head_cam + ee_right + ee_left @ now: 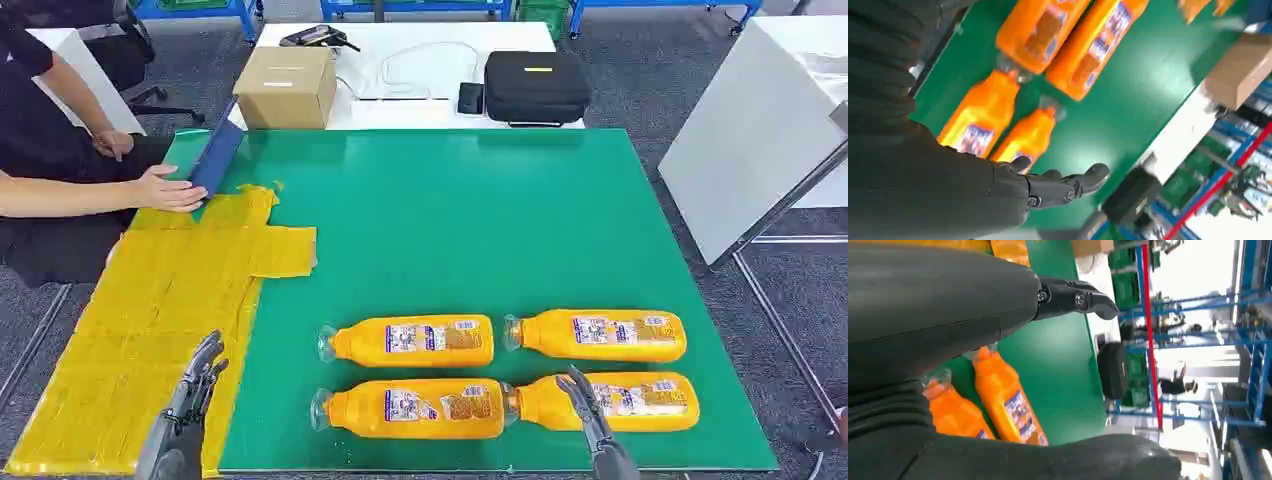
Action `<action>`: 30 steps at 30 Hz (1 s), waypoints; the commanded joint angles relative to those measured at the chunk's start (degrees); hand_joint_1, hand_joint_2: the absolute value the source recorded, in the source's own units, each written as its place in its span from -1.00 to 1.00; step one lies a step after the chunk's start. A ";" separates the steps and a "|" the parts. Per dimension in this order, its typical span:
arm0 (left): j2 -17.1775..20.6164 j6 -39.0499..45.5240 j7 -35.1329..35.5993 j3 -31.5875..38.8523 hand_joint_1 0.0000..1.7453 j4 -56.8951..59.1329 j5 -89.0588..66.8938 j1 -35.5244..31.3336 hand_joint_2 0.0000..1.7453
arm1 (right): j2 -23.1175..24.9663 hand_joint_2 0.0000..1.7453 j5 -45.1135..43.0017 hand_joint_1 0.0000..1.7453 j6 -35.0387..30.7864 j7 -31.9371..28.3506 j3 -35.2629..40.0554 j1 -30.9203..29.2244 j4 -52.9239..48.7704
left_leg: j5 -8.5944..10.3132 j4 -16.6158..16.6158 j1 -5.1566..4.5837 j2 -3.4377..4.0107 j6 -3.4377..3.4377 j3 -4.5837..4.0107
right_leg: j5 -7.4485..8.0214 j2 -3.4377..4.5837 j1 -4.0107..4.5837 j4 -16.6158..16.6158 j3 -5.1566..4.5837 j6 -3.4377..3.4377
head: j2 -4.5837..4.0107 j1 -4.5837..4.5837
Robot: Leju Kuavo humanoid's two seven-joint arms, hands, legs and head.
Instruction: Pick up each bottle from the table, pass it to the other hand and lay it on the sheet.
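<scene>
Head view has four orange juice bottles lying on their sides on the green table (450,220), in two rows of two, clear caps pointing toward the robot's left. The right hand (590,410) hovers over the near right bottle (610,402) with fingers spread and nothing in them, not touching as far as I can tell. The left hand (195,385) is just as free, fingers apart, hanging over the yellow sheet (160,300) on the left side of the table. No bottle is on the sheet yet, so I'd say this is the very start.

On handling: the bottles look full, so probably fairly heavy for their size. Smooth plastic with a glossy label, so likely slippery, and being round they'll roll if nudged sideways. The body looks stiff enough to squeeze a bit. I'd wrap the fingers around the fat labelled middle, not the narrow neck, and leave one end sticking out so the other hand has something to grab at the handover.

The sheet is patchy, wrinkled yellow stuff, looks thin and soft. A person's hand (172,190) rests at its far edge beside a blue board (217,158).
</scene>
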 commanded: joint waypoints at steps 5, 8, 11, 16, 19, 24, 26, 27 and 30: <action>8.45 4.63 1.13 -7.43 -1.00 3.40 2.38 -1.16 -1.00 | -20.92 1.00 1.44 -1.00 1.22 11.42 -3.50 0.50 7.07 | 0.09 0.01 0.01 -0.15 -0.08 -0.10 | 0.10 -0.07 -0.01 -0.07 -0.05 -0.04 | 0.00 0.07; 10.58 6.96 1.36 -9.39 -1.00 4.04 3.82 -2.00 -1.00 | -18.67 1.00 0.03 -1.00 9.26 6.13 -15.05 5.74 10.27 | 0.14 -0.02 0.02 -0.23 -0.11 -0.13 | 0.12 -0.17 0.00 -0.12 -0.03 -0.06 | 0.00 0.02; 11.84 8.23 1.36 -10.52 -1.00 4.38 4.78 -2.34 -1.00 | -13.21 1.00 1.03 -1.00 18.36 0.59 -25.76 9.00 11.20 | 0.16 -0.05 0.01 -0.37 -0.10 -0.11 | 0.10 -0.31 -0.01 -0.14 0.01 -0.06 | 0.00 0.07; 11.84 8.23 1.36 -10.52 -1.00 4.38 4.78 -2.34 -1.00 | -13.21 1.00 1.03 -1.00 18.36 0.59 -25.76 9.00 11.20 | 0.12 -0.02 0.04 -0.27 -0.11 -0.10 | 0.09 -0.20 0.03 -0.12 0.00 -0.08 | 0.00 0.04; 11.94 8.36 1.37 -10.62 -1.00 4.35 4.85 -2.35 -1.00 | -12.19 1.00 1.37 -1.00 19.49 0.14 -26.45 9.16 10.71 | 0.14 0.00 0.07 -0.33 -0.14 -0.16 | 0.10 -0.26 0.05 -0.13 -0.05 -0.10 | 0.00 0.07; 13.27 9.87 1.54 -12.22 -1.00 4.30 5.06 -2.70 -1.00 | -0.03 1.00 5.91 -1.00 30.87 -8.32 -38.85 8.03 11.40 | 0.13 -0.05 0.03 -0.29 -0.10 -0.07 | 0.07 -0.25 0.00 -0.13 0.01 -0.07 | 0.00 0.04; 13.74 10.60 1.53 -12.70 -1.00 4.36 5.28 -2.81 -1.00 | 5.30 1.00 7.57 -1.00 36.36 -13.45 -44.21 6.87 11.57 | 0.15 -0.06 0.02 -0.32 -0.08 -0.08 | 0.07 -0.29 0.00 -0.13 -0.01 -0.07 | 0.00 0.04; 13.77 10.67 1.53 -12.71 -1.00 4.37 5.34 -2.81 -1.00 | 5.72 1.00 8.47 -1.00 36.85 -13.88 -45.09 6.59 11.68 | 0.17 -0.06 0.05 -0.37 -0.13 -0.12 | 0.09 -0.31 0.03 -0.13 -0.04 -0.10 | 0.00 0.02; 14.00 10.87 1.54 -12.90 -1.00 4.40 5.59 -2.95 -1.00 | 8.70 1.00 12.11 -1.00 40.29 -16.98 -49.27 4.11 12.54 | 0.18 -0.04 0.11 -0.30 -0.19 -0.17 | 0.15 -0.23 0.09 -0.14 -0.09 -0.14 | 0.00 0.02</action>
